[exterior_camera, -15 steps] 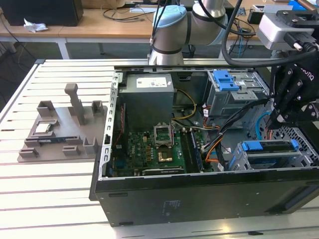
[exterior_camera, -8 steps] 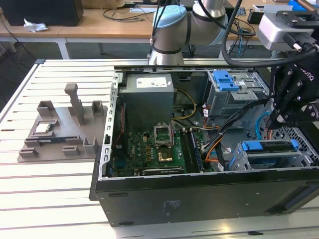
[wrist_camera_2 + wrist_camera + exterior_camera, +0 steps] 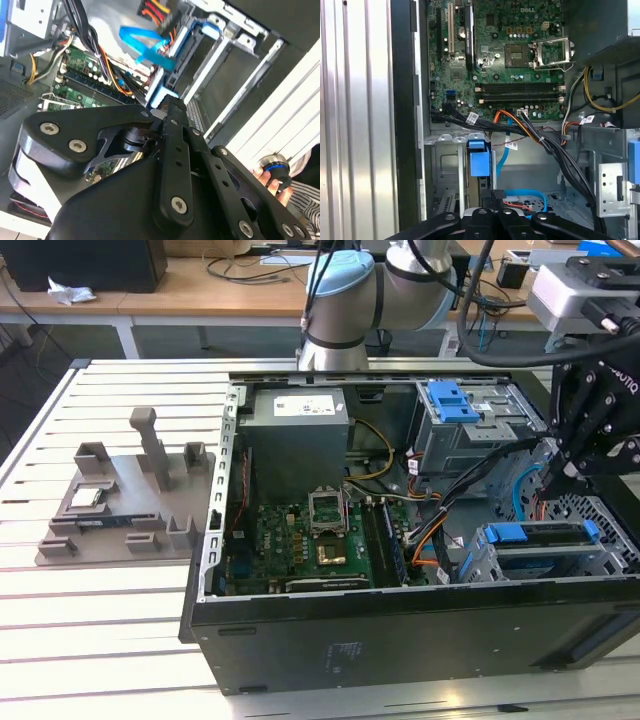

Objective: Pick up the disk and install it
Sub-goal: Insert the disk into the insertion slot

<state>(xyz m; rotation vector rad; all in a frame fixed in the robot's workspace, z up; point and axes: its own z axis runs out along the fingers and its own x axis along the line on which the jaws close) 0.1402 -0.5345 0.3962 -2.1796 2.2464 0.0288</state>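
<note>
Table: white and slatted; it carries everything here.
Computer case: black, lying open on the table toward the exterior view's right.
Grey fixture: on the table beside the case, on the exterior view's left.
Power supply: a grey box inside the case, next to the motherboard.
Motherboard: green, flat on the case floor.
My gripper: black, reaching into the case's drive end, just above the disk. It is closed.
Disk: in the lower drive bay, with its blue carrier frame showing.
Blue cable: in the first wrist view, it loops beside my gripper.
</note>
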